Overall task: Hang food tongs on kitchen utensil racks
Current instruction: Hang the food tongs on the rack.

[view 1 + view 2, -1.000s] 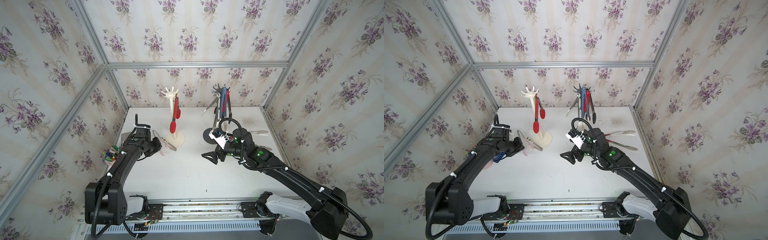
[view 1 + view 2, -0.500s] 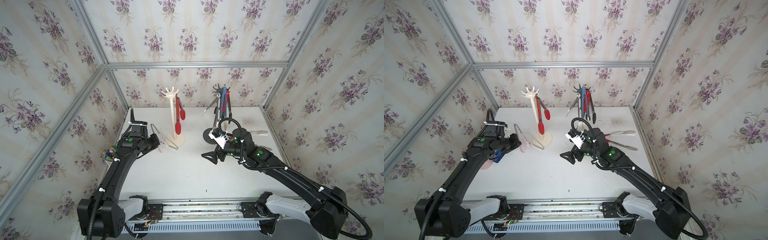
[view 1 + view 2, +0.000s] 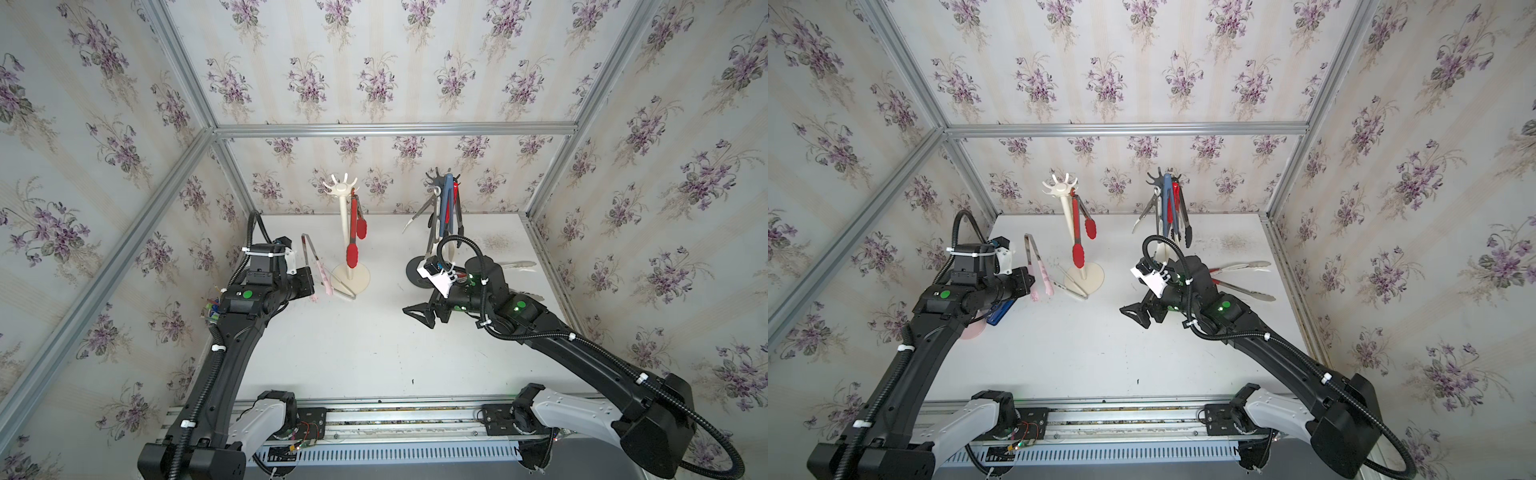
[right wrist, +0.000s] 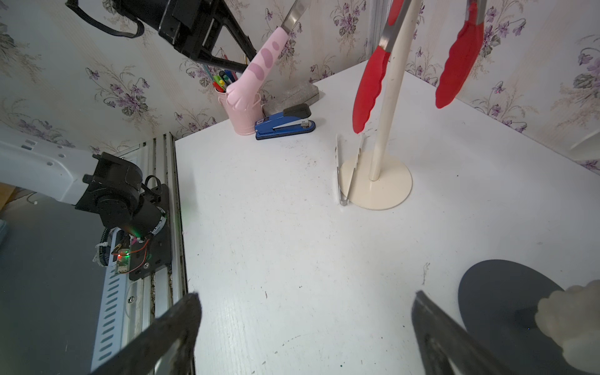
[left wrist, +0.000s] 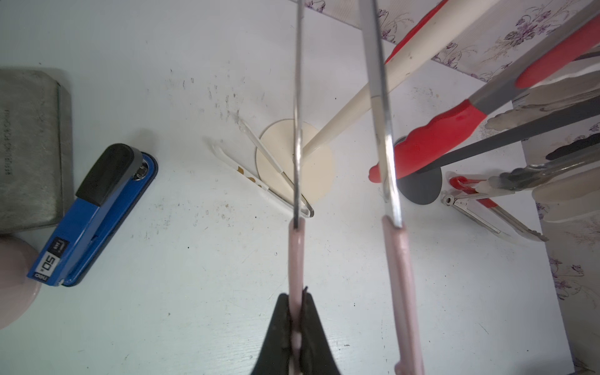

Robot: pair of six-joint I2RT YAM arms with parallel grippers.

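The pink-tipped tongs (image 3: 316, 268) were off the table (image 3: 353, 353), steel hinge end uppermost, just beside the cream-white rack (image 3: 344, 224) on its left and not on any of its hooks. The left pincer (image 5: 296, 300) was clamped tight on one pink tip of the tongs, while their other arm (image 5: 401, 259) hung free alongside. A pair of red tongs (image 3: 354, 232) hung from the cream-white rack's crown, and small clear tongs (image 3: 1071, 282) lay on the table against its round base. Well to the right stood the dark grey rack (image 3: 438, 179), carrying blue-grey tongs (image 3: 446, 203) among several other pairs. The right pincer (image 4: 305, 305) hovered well above bare table near that rack's dark base, its jaws spread wide with nothing between them. Two more pairs of tongs (image 3: 1241, 266) lay flat behind the right arm. By the left wall stood a blue stapler (image 5: 97, 211) and a pink pen cup (image 4: 242, 110).
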